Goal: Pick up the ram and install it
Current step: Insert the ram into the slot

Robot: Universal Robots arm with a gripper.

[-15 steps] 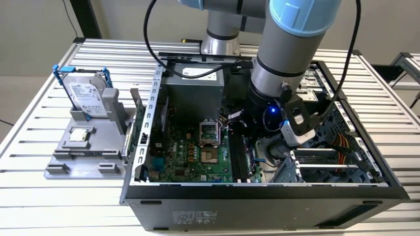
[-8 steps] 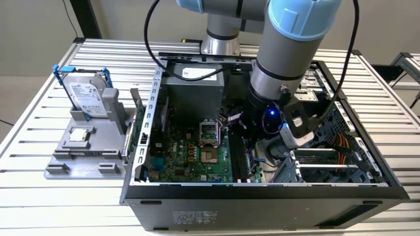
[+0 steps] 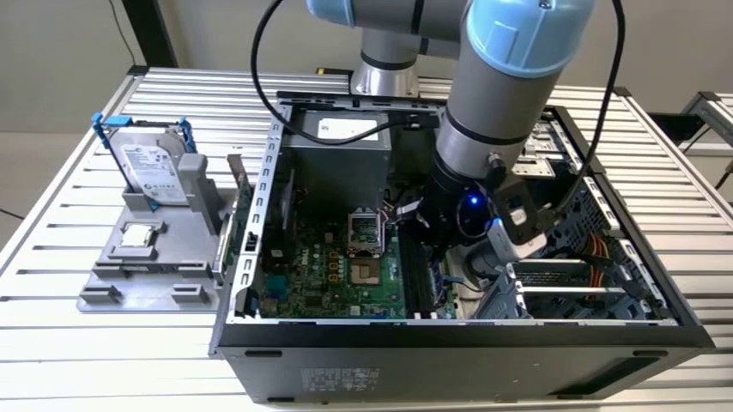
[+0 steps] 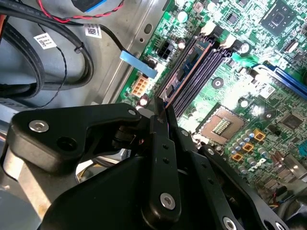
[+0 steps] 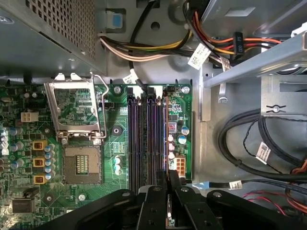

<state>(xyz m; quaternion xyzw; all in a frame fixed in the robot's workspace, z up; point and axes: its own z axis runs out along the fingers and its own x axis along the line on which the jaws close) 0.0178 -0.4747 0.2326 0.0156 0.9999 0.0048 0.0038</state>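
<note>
Gripper (image 5: pixel 169 181): black fingers drawn almost together, pinching the ram near the middle of its length, as far as both wrist views allow; low over the motherboard.
Ram (image 4: pixel 188 68): standing on edge in the outermost memory slot, nearest the board's edge; bluish-green strip with small dark chips along its face, long and narrow as the slot itself.
Why held so: grip across the thin faces, so the long edge lines up with the slot and can be pushed straight down. Fully seated or not: cannot tell.
Memory slots (image 5: pixel 144 139): parallel black plastic channels, the neighbours bare, white latches at the far end.
Motherboard (image 5: pixel 120 143): glossy green, dotted with round capacitors and orange components.
CPU socket (image 5: pixel 81 165): square, metal retention frame flipped up, grid of contacts exposed.
Arm (image 3: pixel 504 112): grey tube with blue joint caps, reaching down into the open case.
Computer case (image 3: pixel 458 343): black sheet metal, lying on its side with the panel off, so the board faces up for access.
Worktop (image 3: pixel 115 343): ribbed aluminium slats.
Hard drive (image 3: pixel 149 163): silver, blue-framed, upright in a grey holder, well apart from the action.
</note>
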